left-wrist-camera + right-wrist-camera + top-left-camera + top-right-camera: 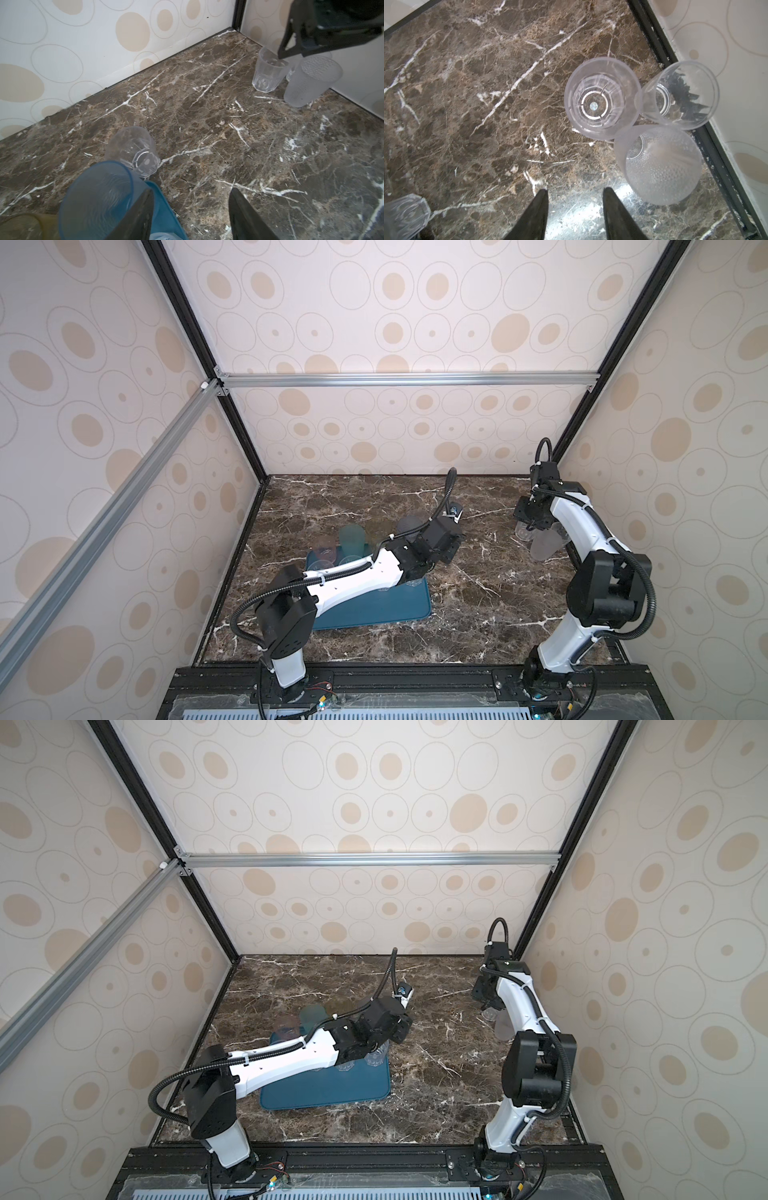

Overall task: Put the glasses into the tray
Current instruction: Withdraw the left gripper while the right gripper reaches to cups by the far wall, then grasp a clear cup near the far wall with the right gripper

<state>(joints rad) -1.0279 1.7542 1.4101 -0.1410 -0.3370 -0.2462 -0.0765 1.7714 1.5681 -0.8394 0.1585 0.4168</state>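
Three tumblers crowd the far right edge of the marble table, seen from my right wrist camera. They are a clear faceted tumbler, a second clear tumbler by the wall's black strip, and a frosted dotted tumbler. All three stand upright and packed close together. My right hand hangs above the table just short of them, fingers spread with only bare marble between; it grips nothing.

Left of centre in both top views lies the teal-blue tray, with my left arm stretched across it. A teal-green tumbler and a pink tumbler stand at its far end. Short clear tumblers show on the tray beside the arm's wrist.

My left hand hangs past the tray's far right corner, fingers apart and empty, marble showing between them. Its wrist camera shows a blue tumbler at the tray's corner, just beside one finger; whether the two touch I cannot tell. A greyish tumbler stands on the table just beyond the tray, well apart from the three at the right edge.
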